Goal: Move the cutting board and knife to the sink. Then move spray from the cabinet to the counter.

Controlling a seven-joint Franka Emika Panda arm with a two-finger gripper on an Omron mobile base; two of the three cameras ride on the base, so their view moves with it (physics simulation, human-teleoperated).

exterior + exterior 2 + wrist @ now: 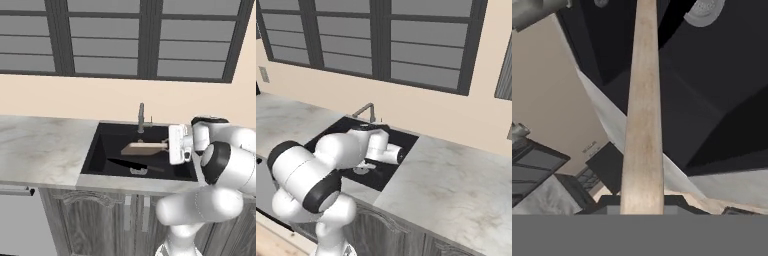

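I'm holding the cutting board (144,147) clamped in my gripper (169,146) over the sink (100,145); dropping it flat might be landing on the knife (131,164) below.

The light-brown wooden cutting board (144,148) hangs level above the black sink (102,142); the all-black knife (131,165) lies flat on the sink's floor beneath it.

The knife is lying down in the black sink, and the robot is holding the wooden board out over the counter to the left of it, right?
Not quite. The knife does lie in the sink, but the cutting board is held over the sink basin itself, not over the counter. The left base view shows it, with the gripper gripping the board's right end, jaws shut on it.
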